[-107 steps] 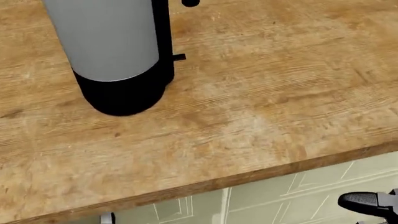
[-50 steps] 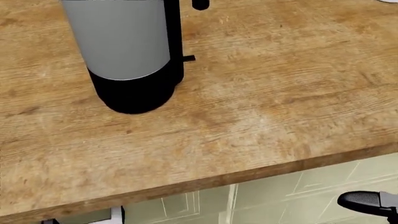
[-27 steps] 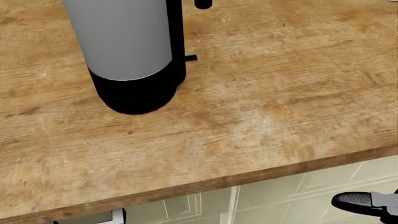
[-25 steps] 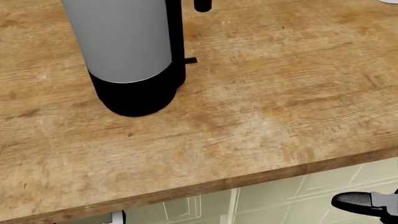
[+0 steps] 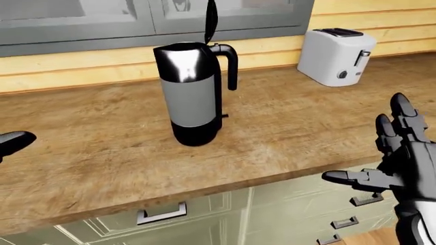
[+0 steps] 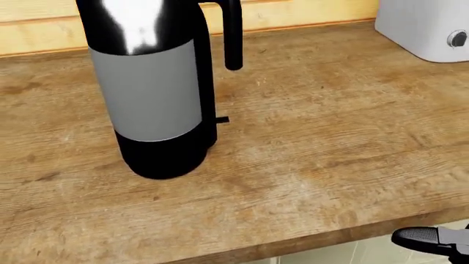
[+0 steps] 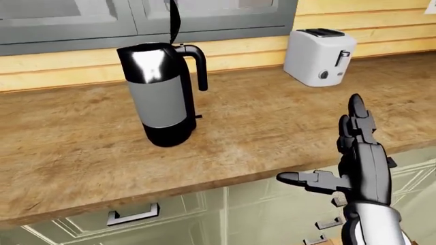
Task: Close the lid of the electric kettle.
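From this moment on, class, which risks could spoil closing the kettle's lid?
1. The lid stands upright on the tall, narrow electric kettle; a sideways push might tip it.
2. The right hand, open, is off the counter edge, so it has a long reach.

Bare counter (image 5: 293,127) between kettle (image 5: 194,97) and toaster (image 5: 336,56), upright lid (image 5: 210,20) unobstructed

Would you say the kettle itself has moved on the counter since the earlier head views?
No. The kettle keeps its place against the counter's wood grain; the camera tilted up.
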{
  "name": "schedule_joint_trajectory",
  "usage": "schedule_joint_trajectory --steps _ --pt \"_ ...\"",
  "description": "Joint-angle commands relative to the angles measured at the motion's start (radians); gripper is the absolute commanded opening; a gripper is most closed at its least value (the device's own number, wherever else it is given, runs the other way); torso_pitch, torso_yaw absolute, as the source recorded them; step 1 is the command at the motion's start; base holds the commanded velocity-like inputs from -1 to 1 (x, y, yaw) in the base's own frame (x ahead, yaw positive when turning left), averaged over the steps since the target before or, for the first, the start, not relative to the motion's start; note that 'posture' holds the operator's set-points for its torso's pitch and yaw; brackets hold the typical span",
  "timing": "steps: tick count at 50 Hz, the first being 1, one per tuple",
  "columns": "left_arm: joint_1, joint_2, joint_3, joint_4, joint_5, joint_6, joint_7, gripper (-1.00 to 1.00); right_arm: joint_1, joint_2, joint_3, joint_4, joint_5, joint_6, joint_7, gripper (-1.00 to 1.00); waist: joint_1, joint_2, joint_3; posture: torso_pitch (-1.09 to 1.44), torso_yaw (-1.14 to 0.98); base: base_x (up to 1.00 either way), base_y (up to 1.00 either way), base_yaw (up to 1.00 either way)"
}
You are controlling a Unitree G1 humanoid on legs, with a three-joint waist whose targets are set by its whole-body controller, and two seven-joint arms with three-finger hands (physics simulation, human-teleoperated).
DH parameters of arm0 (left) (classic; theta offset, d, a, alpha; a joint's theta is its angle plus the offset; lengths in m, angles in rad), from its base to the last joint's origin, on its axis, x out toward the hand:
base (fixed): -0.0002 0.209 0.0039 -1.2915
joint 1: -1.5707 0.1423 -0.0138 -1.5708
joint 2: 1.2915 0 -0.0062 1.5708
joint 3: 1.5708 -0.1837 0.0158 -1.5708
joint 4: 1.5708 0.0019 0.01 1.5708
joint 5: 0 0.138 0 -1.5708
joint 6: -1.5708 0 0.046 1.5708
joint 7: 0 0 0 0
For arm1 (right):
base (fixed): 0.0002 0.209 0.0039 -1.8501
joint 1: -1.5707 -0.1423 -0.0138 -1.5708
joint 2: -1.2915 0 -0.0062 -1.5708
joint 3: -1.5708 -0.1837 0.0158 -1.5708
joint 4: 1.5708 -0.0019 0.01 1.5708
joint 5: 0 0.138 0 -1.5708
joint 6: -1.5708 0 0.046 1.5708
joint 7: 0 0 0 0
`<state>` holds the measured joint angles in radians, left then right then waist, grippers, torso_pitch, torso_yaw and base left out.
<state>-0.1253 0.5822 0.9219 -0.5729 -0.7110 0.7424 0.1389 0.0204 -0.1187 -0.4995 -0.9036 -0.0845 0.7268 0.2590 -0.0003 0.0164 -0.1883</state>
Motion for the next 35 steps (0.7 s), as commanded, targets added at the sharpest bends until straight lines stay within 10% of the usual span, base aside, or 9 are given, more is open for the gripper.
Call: schedule_joint_trajectory --steps 1,15,35 --pt "-0.017 0.024 0.012 -0.027 -0.005 -0.023 -0.001 1.0 -0.015 -0.01 -0.001 -0.036 0.002 -0.024 -0.003 1.0 0.001 0.004 -0.014 -0.31 0.0 0.0 0.0 0.0" --pt "-0.016 0.02 0.01 -0.02 0.002 -0.033 -0.007 1.0 -0.016 -0.008 0.003 -0.031 0.004 -0.028 -0.006 1.0 0.008 0.003 -0.109 -0.45 0.0 0.0 0.0 0.0" --pt "-0.018 0.033 0.011 -0.04 -0.024 -0.043 0.01 1.0 -0.014 -0.007 0.005 -0.032 -0.001 -0.027 -0.005 1.0 0.014 0.005 -0.169 -0.57 0.0 0.0 0.0 0.0"
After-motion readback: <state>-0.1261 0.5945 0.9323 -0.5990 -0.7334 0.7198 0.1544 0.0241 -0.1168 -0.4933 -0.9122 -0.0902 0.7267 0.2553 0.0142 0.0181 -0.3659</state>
